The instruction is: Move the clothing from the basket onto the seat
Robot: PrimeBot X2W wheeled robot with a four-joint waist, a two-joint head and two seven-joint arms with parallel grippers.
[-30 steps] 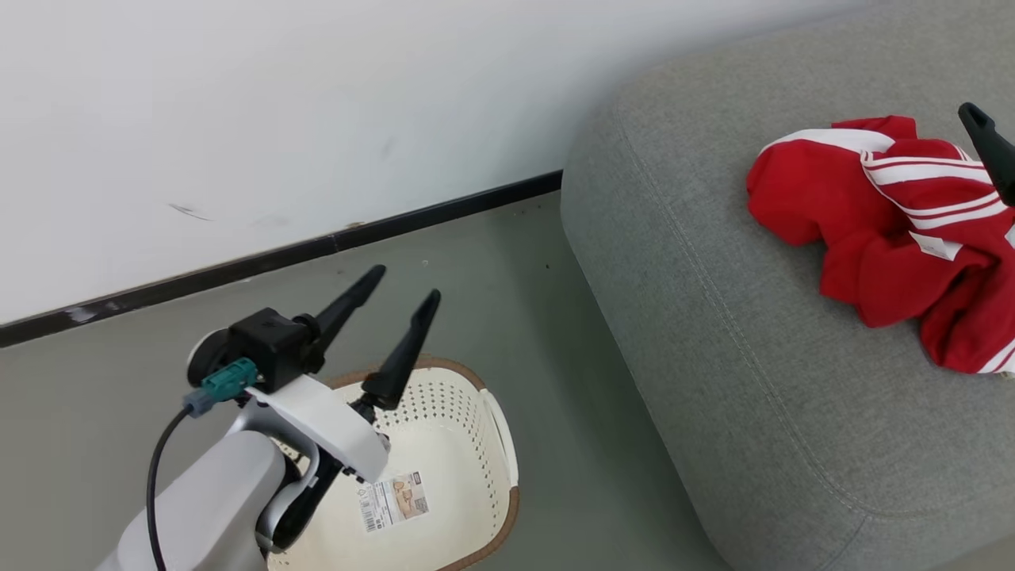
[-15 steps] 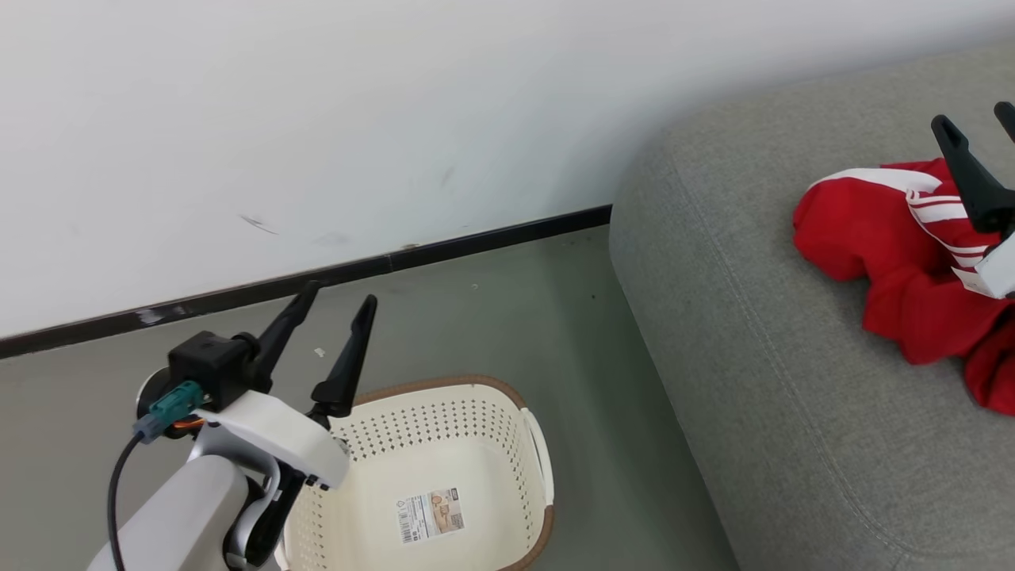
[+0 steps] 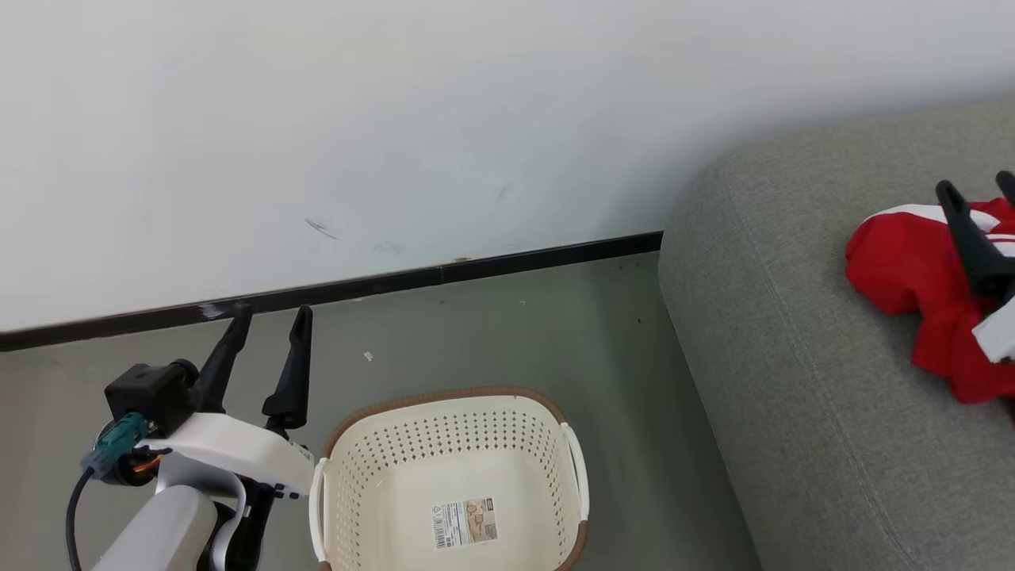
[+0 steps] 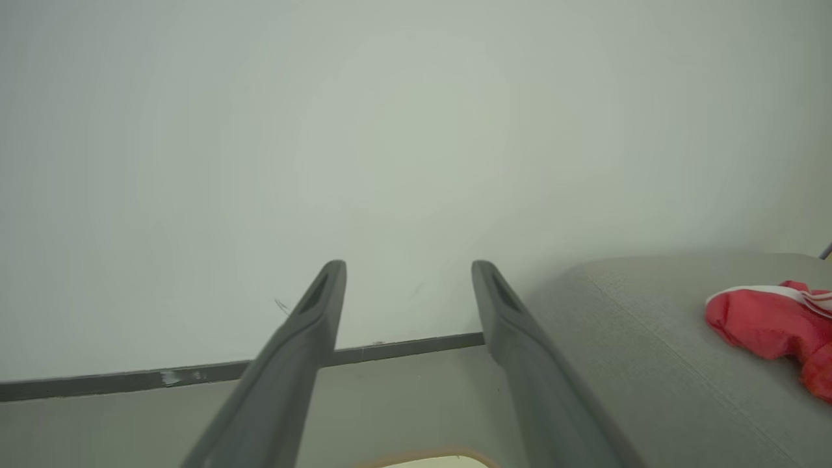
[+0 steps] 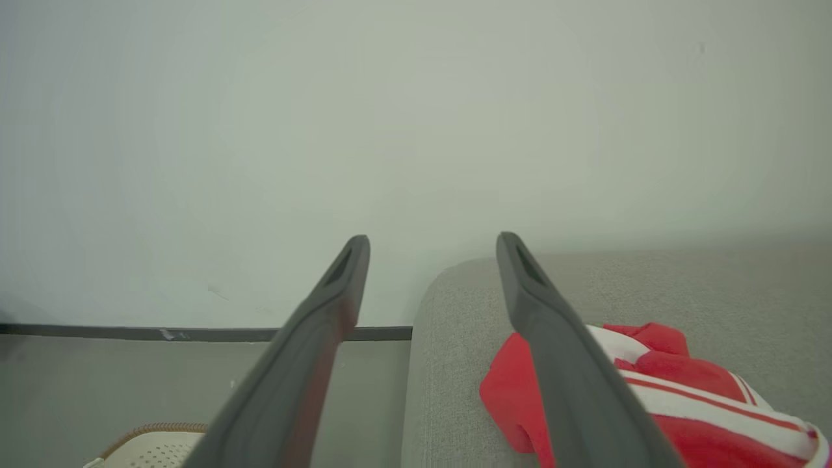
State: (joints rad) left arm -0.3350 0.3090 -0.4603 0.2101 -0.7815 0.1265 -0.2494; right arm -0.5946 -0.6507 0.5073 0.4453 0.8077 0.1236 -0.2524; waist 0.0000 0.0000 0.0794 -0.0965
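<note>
Clothing on the seat, basket on the floor — both grippers released.

The clothing [image 3: 904, 270] is seen crumpled on the seat [image 3: 793, 381], red with white stripes, towards the right edge of the head view; whether one garment or two lie there cannot be told. The basket [image 3: 448, 396] stands upright on the floor [image 3: 507, 341], beside the seat and apart from it, and a barcode label [image 3: 465, 523] is seen on its bottom. The left gripper [image 3: 271, 314] is held just left of the basket, fingers spread and pointed at the dark skirting board [image 3: 476, 270] under the white wall [image 3: 396, 119] — nothing is gripped. The right gripper [image 3: 975, 184] is held over the clothing, fingers likewise parted; contact with the fabric cannot be told.
</note>
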